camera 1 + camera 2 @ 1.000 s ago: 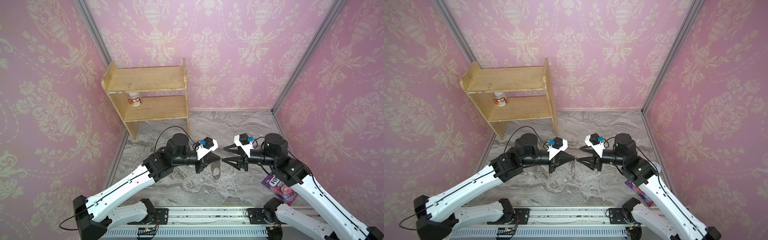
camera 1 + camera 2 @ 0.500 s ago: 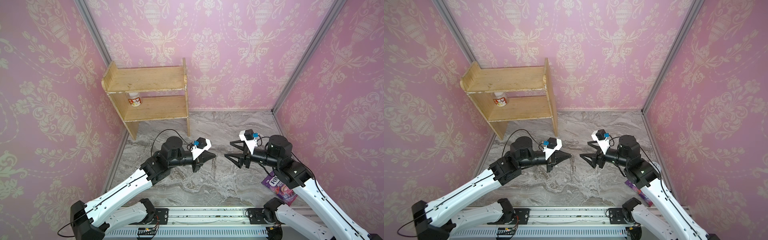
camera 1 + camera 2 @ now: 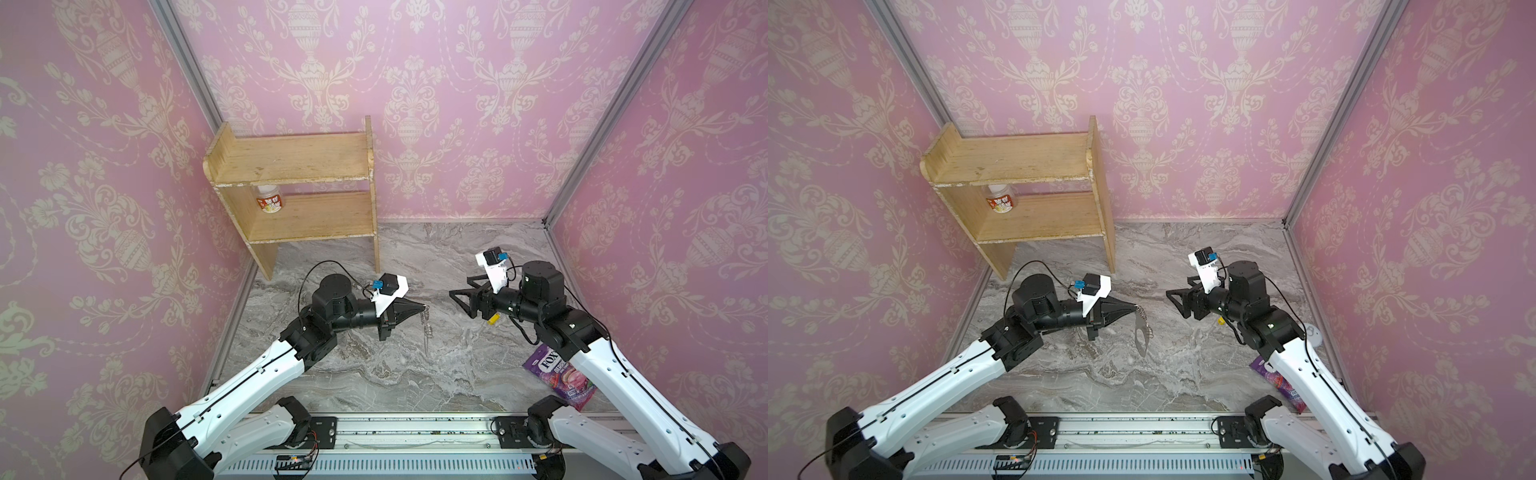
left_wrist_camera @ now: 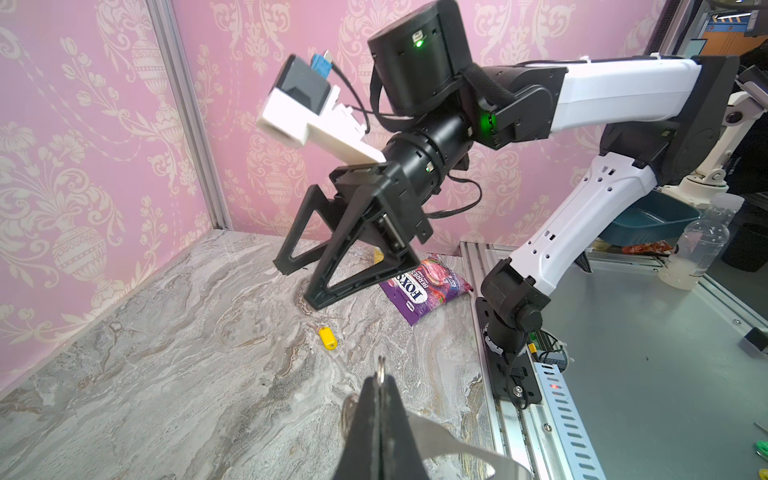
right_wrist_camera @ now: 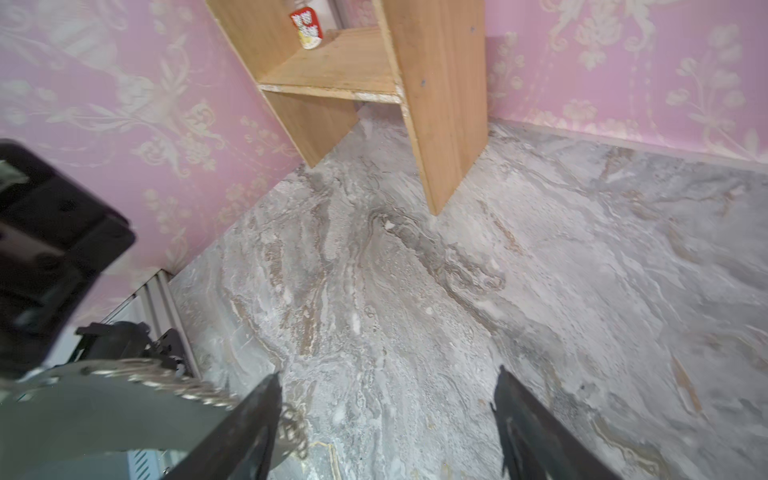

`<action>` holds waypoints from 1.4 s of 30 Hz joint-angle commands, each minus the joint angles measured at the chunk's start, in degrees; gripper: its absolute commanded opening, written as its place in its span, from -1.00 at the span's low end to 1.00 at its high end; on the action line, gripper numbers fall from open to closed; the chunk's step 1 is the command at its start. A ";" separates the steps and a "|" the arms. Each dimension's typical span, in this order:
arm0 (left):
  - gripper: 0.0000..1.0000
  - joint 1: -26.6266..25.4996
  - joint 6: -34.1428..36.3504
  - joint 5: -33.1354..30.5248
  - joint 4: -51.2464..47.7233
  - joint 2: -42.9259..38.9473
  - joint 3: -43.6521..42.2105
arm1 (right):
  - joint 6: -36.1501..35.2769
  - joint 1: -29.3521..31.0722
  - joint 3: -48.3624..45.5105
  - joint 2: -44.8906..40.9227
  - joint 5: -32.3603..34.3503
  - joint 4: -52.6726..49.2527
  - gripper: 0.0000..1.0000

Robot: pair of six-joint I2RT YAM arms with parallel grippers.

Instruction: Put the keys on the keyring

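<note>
My left gripper (image 3: 422, 308) (image 4: 380, 380) is shut on the small metal ring of the keyring (image 3: 426, 332) (image 3: 1142, 332). Its flat grey fob (image 4: 457, 453) and silver chain hang below the tips, above the marble floor. The keys, a tiny yellow tag (image 3: 492, 319) (image 3: 1220, 321) (image 4: 327, 337), lie flat on the floor under my right wrist, touched by neither gripper. My right gripper (image 3: 459, 302) (image 3: 1177, 303) (image 4: 296, 286) (image 5: 386, 374) is open and empty, facing the left one across a gap. The right wrist view shows the blurred fob (image 5: 104, 415) close beside one finger.
A wooden two-tier shelf (image 3: 299, 166) stands at the back left with a small jar (image 3: 270, 201) on its lower board. A purple sweets packet (image 3: 557, 374) (image 4: 424, 286) lies by the right arm's base. Pink walls close three sides; a metal rail (image 3: 415, 432) runs along the front.
The grippers have drawn apart: the left one went back leftwards with the keyring, the right one went right and opened wider. The yellow tag now shows on the floor.
</note>
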 commanded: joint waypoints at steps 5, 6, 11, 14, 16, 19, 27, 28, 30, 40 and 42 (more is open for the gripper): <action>-1.00 1.89 2.46 3.25 1.21 3.73 -0.57 | 14.76 -5.92 -2.48 6.49 17.86 -10.80 0.62; -1.00 2.06 2.86 3.14 1.19 4.21 -0.73 | 16.54 -6.81 -3.68 7.06 18.55 -10.87 0.62; -1.00 2.07 4.15 0.39 2.66 4.44 -2.39 | 22.20 -9.35 -6.52 12.81 24.73 -11.02 0.67; -1.00 2.16 4.91 -1.07 2.11 4.09 -2.82 | 23.90 -11.18 -5.18 18.73 26.85 -10.82 0.75; -1.00 2.24 5.48 -1.49 1.18 4.08 -2.69 | 24.40 -12.72 -4.60 22.19 26.40 -9.47 0.77; -1.00 2.33 6.23 -2.28 0.29 3.74 -2.57 | 24.49 -14.51 -4.24 26.73 25.07 -6.02 0.80; -1.00 2.86 6.59 -2.95 -0.64 3.19 -2.48 | 24.42 -15.38 -2.80 34.98 19.66 -0.47 0.82; -1.00 2.94 6.59 -2.95 -0.55 3.15 -2.45 | 24.41 -15.38 -2.83 35.56 18.47 0.18 0.83; -1.00 2.95 6.58 -2.95 -0.43 3.37 -2.46 | 24.13 -15.39 -2.66 36.82 16.72 0.78 0.83; -1.00 3.20 6.21 -2.60 -0.80 3.90 -1.74 | 22.19 -14.57 -2.52 40.09 12.41 1.55 0.80; -1.00 3.29 6.27 -2.55 -1.26 3.71 -1.50 | 22.37 -13.67 -2.81 39.27 12.66 0.56 0.80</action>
